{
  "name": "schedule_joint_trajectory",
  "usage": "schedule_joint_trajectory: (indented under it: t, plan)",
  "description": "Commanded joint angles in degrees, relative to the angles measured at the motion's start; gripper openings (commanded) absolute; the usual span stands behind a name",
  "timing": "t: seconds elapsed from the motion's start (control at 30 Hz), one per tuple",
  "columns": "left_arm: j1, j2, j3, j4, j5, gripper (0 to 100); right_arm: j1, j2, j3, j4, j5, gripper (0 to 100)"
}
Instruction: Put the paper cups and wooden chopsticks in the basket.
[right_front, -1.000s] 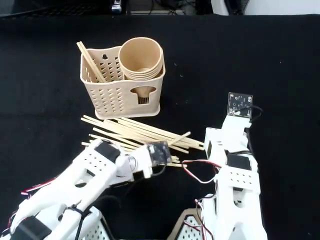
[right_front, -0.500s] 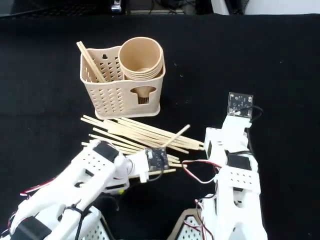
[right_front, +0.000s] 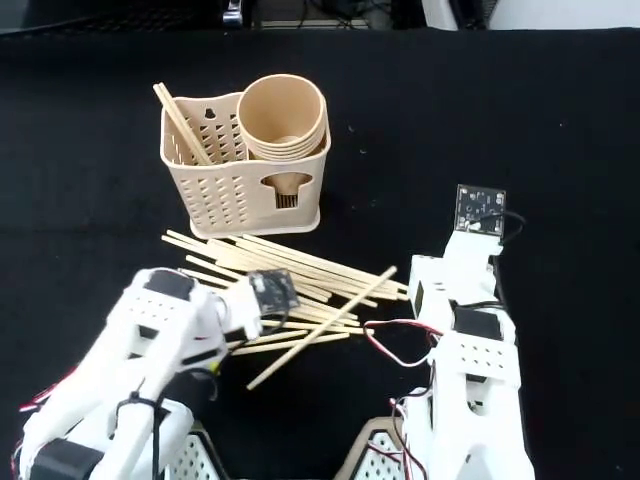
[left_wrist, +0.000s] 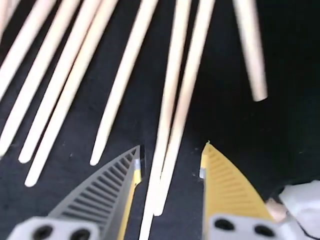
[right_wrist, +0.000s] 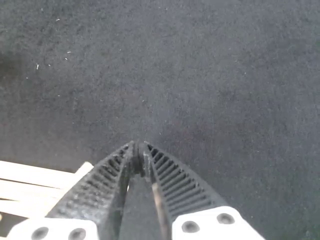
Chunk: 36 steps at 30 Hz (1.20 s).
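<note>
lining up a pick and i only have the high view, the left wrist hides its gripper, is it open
observer: yes, the left gripper is open.
operator: anything inside it
observer: two chopsticks lie side by side in the gap, not yet pinched.
operator: and the right one
observer: the right gripper is shut with nothing in it, over the black cloth.
</note>
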Motion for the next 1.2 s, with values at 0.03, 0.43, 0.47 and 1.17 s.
schedule_joint_trajectory:
  t: [0.03, 0.43, 0.47, 1.17]
  plan:
    - [-3.82, -0.97, -2.33, -0.09, -3.16, 20, -0.70, -1.10, -0.48, -1.14, 0.70, 2.1]
    - [-8.92, -0.35, 3.38, -5.27, -8.09, 20, -0.70, -1.19, -0.48, -1.14, 0.70, 2.1]
    - [-8.66, -0.35, 4.44, -6.24, -8.09, 20, -0.70, -1.19, -0.48, -1.14, 0.70, 2.1]
    - [-6.46, -0.88, 6.11, -6.59, -8.00, 11, -0.70, -1.19, -0.48, -1.23, 0.70, 2.1]
